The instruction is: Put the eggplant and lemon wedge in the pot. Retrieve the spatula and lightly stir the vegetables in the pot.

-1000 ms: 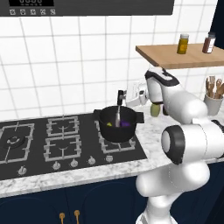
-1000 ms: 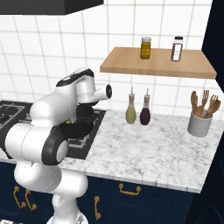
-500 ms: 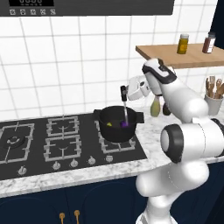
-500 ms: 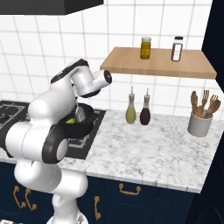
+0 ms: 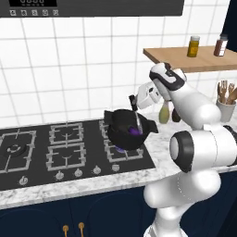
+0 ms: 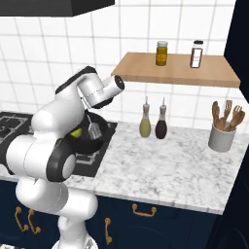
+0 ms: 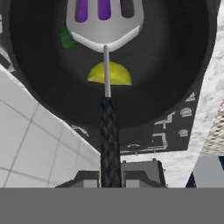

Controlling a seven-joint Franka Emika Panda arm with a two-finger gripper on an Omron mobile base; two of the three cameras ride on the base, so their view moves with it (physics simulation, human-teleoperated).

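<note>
The black pot (image 5: 121, 134) sits at the right rear of the cooktop and looks tipped rather than level. The purple eggplant (image 5: 134, 132) lies inside it, showing through the blade slots in the hand view as eggplant (image 7: 81, 9). The yellow lemon wedge (image 7: 110, 74) lies on the pot floor (image 7: 183, 52) just below the blade; it also shows as a greenish lemon wedge (image 6: 76, 132). My gripper (image 7: 110, 176) is shut on the dark handle of the spatula (image 7: 105, 24). From the gripper (image 5: 134, 100) above the pot's far rim, the spatula (image 5: 137, 121) slants down to the vegetables, blade (image 6: 94, 129) inside the pot (image 6: 92, 144).
The gas cooktop (image 5: 55, 148) stretches left with several grates. Two bottles (image 6: 153, 124) stand on the marble counter (image 6: 165, 165) against the tiled wall. A grey cup of wooden utensils (image 6: 222, 131) is at the far right. A wooden shelf (image 6: 180, 73) with two jars hangs above.
The hand has lifted and swung a little right, tilting the spatula further from upright. The pot, level before, now looks tipped and nudged toward the right of the cooktop.
</note>
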